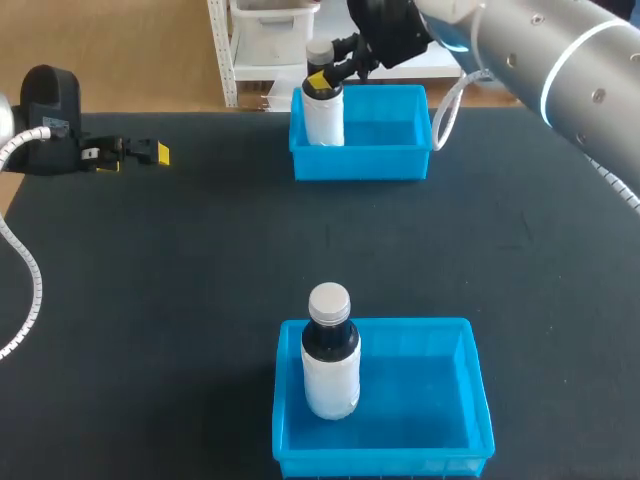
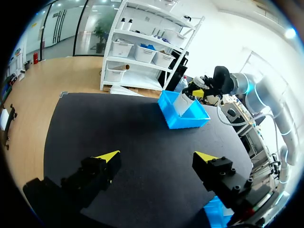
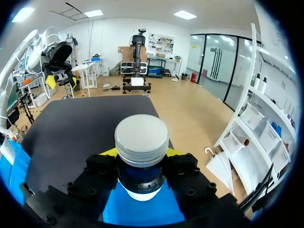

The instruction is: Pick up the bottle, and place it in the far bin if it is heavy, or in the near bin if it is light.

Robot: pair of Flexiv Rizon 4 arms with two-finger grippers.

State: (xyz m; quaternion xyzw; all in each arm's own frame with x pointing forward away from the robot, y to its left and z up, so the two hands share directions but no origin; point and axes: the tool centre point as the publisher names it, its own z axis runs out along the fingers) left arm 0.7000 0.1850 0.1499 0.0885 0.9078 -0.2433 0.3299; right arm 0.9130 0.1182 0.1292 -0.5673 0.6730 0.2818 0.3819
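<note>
Fingers of the right gripper [image 3: 141, 154] are clamping the bottle [image 1: 323, 115] by its neck inside the far bin [image 1: 400, 160]. The left gripper [image 2: 157, 156] (well apart) is hovering, yellow tips spread.

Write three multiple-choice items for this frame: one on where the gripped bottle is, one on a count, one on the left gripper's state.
1. Where is the bottle that the right gripper grips?
A. in the far bin
B. in the near bin
C. lying outside both bins

2. How many bottles are in view?
A. one
B. two
C. three

3. The left gripper is:
A. shut on a bottle
B. open and empty
C. shut on a bin's rim

Answers:
1 A: the head view shows its body upright inside the far bin's walls, with the fingers at its neck.
2 B: one is in the far bin, and the second bottle stands in the near bin.
3 B: the left wrist view shows its yellow tips wide apart with nothing between them.
</note>
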